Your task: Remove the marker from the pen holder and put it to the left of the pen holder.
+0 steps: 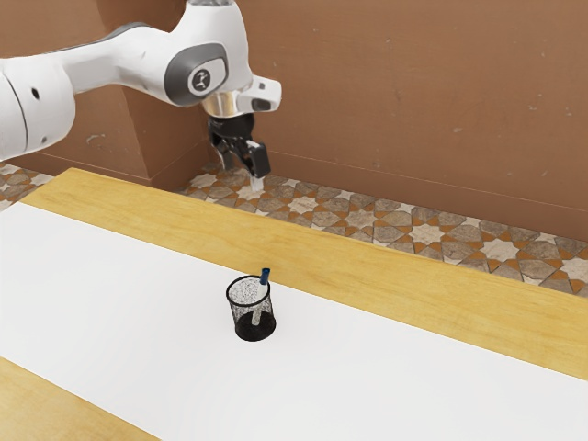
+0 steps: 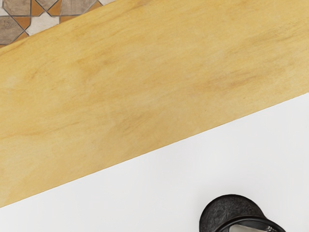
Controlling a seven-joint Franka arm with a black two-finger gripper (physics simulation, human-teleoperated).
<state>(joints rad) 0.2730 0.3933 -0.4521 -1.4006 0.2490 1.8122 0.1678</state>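
The marker (image 1: 265, 276) leans to one o'clock in the exterior view, inside the cup (image 1: 241, 318) – its rim props it up, I think. The gripper (image 1: 243, 176) hangs at twelve, fingers spread – ready to fit around it.

"Where does the exterior view look from?"

"Beside the arm (image 1: 119, 57), which enters at the frame's upper left. It stands back and slants down across the surface (image 1: 358, 255) toward the wall (image 1: 441, 110)."

"And the wrist view?"

"It rides on the arm's end, upper left of centre in the exterior frame, and looks steeply down, much closer in."

"What do they share?"

"The pen holder (image 1: 240, 312), near the exterior frame's centre, cut off in the wrist view; some white strip (image 1: 413, 367), bare wood and tiled floor (image 1: 427, 234)."
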